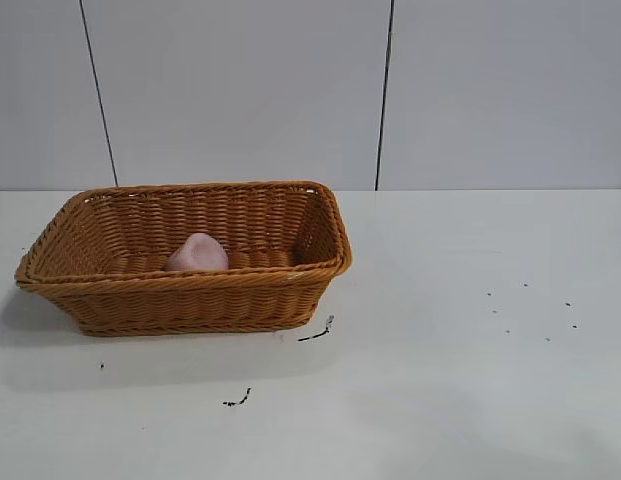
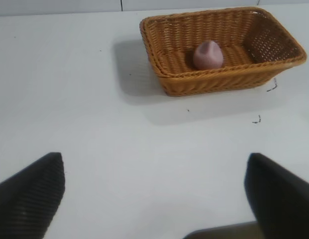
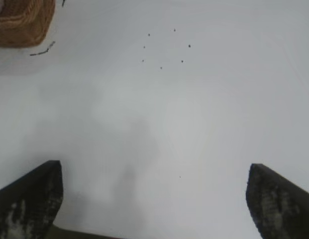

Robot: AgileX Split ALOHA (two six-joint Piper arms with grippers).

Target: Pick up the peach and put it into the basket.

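Note:
The dusty-pink peach (image 1: 197, 254) lies inside the orange-brown wicker basket (image 1: 290, 272), near its front wall, at the left of the table. Both show in the left wrist view too, the peach (image 2: 208, 55) on the floor of the basket (image 2: 214, 82). My left gripper (image 2: 155, 172) is open and empty over bare table, well away from the basket. My right gripper (image 3: 154, 174) is open and empty over bare table, with a corner of the basket (image 3: 25, 25) far off. Neither arm shows in the exterior view.
The white table (image 1: 450, 380) carries small dark scuff marks (image 1: 316, 332) just in front of the basket and scattered specks (image 1: 535, 310) at the right. A grey panelled wall (image 1: 240, 90) stands behind the table.

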